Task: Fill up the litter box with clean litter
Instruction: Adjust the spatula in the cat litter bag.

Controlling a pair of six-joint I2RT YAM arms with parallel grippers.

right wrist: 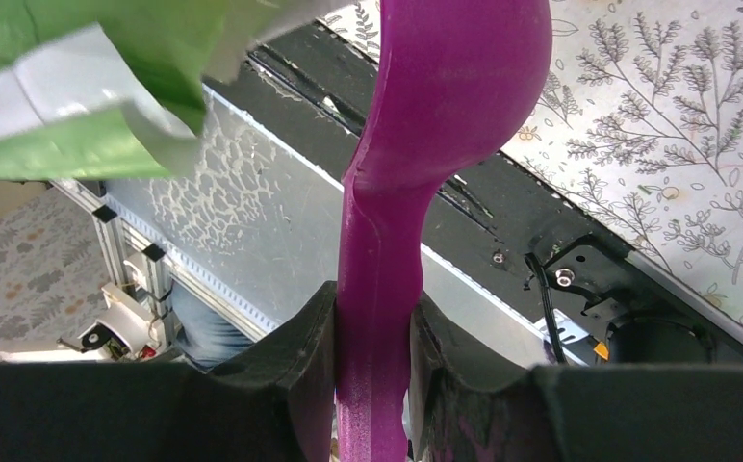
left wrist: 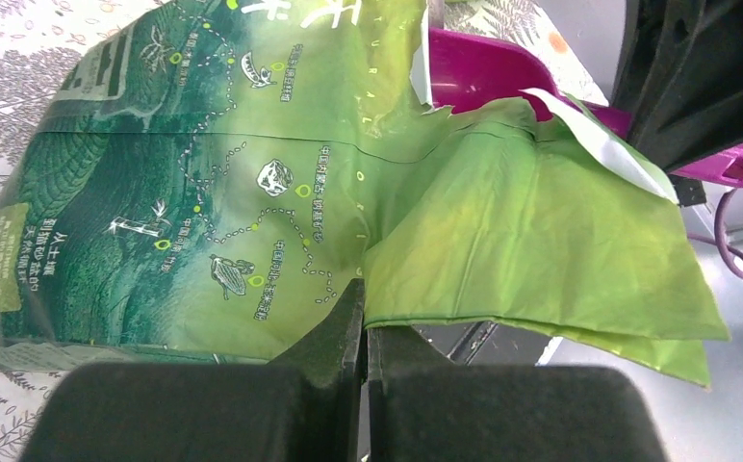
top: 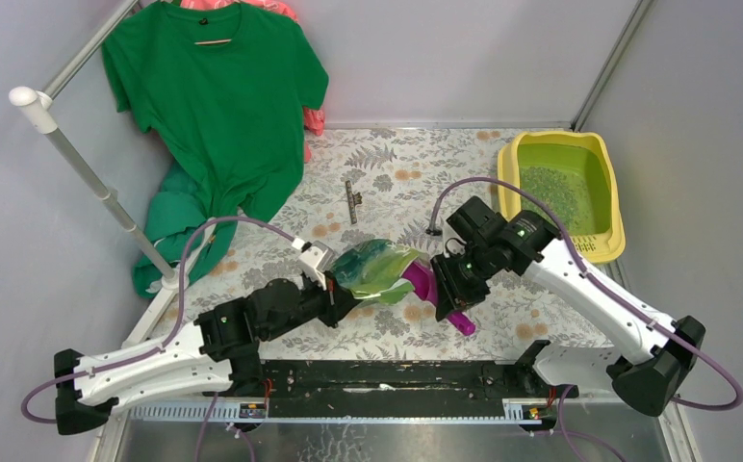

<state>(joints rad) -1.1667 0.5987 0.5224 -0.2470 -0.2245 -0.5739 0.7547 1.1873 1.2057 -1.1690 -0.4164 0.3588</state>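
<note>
1. Green T-shirt (top: 216, 106) hangs at far left, above the floral tabletop (top: 387, 173).
2. Left jaws: pinched shut on an edge of the green bag (top: 375, 269), centre.
3. Right jaws: narrowly clamped on the handle of the purple scoop (top: 420, 281), its bowl beside the bag.
4. Litter box (top: 601, 252): far-right corner, clean litter (top: 552, 192) inside.

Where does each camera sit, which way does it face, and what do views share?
Top external: above, behind the bases, looking down on the table, litter box, left arm and right arm.
Left wrist: looks along the left pincer, shut on the green bag.
Right wrist: looks along the right pincer, shut on the purple scoop handle.
Shared: green bag and purple scoop show in all three.
</note>
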